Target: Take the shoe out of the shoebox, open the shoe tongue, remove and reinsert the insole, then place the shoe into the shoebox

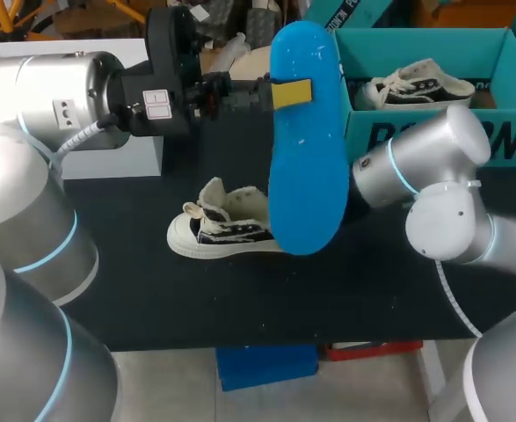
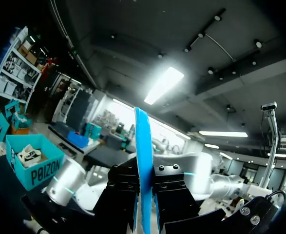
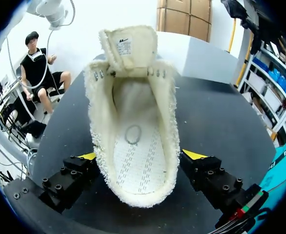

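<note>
A large blue insole [image 1: 306,149] hangs upright above the table, with my left gripper [image 1: 291,93] shut on its upper part. In the left wrist view the insole [image 2: 143,156] stands edge-on, clamped between the black fingers of the left gripper [image 2: 143,195]. A cream and black shoe [image 1: 227,224] lies on the dark table, toe to the left, tongue pulled up. My right arm [image 1: 425,171] comes to the shoe's heel, where the insole hides its gripper. In the right wrist view the empty shoe [image 3: 133,122] has its heel between the open fingers of my right gripper [image 3: 140,156].
The teal shoebox [image 1: 433,136] stands at the back right with a second shoe [image 1: 420,86] inside it. A white block [image 1: 117,156] sits at the back left under my left arm. Bare table lies in front of the shoe.
</note>
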Available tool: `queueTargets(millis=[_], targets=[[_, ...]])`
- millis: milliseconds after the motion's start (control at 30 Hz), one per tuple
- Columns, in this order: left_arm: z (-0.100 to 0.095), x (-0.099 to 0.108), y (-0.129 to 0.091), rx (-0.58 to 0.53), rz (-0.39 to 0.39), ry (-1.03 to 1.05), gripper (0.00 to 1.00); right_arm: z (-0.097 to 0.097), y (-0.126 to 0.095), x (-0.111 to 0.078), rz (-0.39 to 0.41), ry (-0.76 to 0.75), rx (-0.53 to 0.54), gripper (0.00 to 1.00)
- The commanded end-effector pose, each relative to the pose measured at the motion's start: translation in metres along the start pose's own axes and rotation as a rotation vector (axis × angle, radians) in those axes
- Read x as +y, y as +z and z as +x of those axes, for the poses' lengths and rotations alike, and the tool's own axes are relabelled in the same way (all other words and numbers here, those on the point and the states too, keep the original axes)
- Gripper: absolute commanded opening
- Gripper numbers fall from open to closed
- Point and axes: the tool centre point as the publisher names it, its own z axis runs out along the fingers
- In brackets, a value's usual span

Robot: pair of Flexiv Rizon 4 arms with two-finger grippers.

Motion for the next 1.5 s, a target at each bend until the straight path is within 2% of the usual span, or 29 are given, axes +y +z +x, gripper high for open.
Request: queueTargets(millis=[33,767,1033,1167,1267,1333,1400,1433,1500], targets=[[0.001,0.001,0.0,-0.003,-0.003,-0.002,0.0,0.0,0.002,-0.003,-0.093,-0.002,0.002,1.0],[0.001,0.001,0.0,-0.003,-0.003,-0.002,0.0,0.0,0.012,-0.002,-0.222,-0.003,0.048,1.0],[0.001,0.001,0.0,-0.003,-0.003,-0.002,0.0,0.003,0.009,-0.004,-0.213,0.006,0.062,1.0],[0.001,0.001,0.0,-0.003,-0.003,-0.002,0.0,0.004,-0.006,-0.002,-0.153,0.011,0.055,1.0],[0.001,0.001,0.0,-0.003,-0.003,-0.002,0.0,0.002,-0.02,-0.001,-0.071,0.013,0.059,1.0],[0.001,0.001,0.0,-0.003,-0.003,-0.002,0.0,0.001,-0.027,0.002,0.047,0.004,0.091,1.0],[0.001,0.001,0.0,-0.003,-0.003,-0.002,0.0,-0.001,-0.035,0.004,0.067,0.011,0.073,1.0],[0.001,0.001,0.0,-0.003,-0.003,-0.002,0.0,-0.002,-0.038,0.005,0.104,0.008,0.076,1.0],[0.001,0.001,0.0,-0.003,-0.003,-0.002,0.0,-0.003,-0.042,0.009,0.226,-0.002,0.105,1.0]])
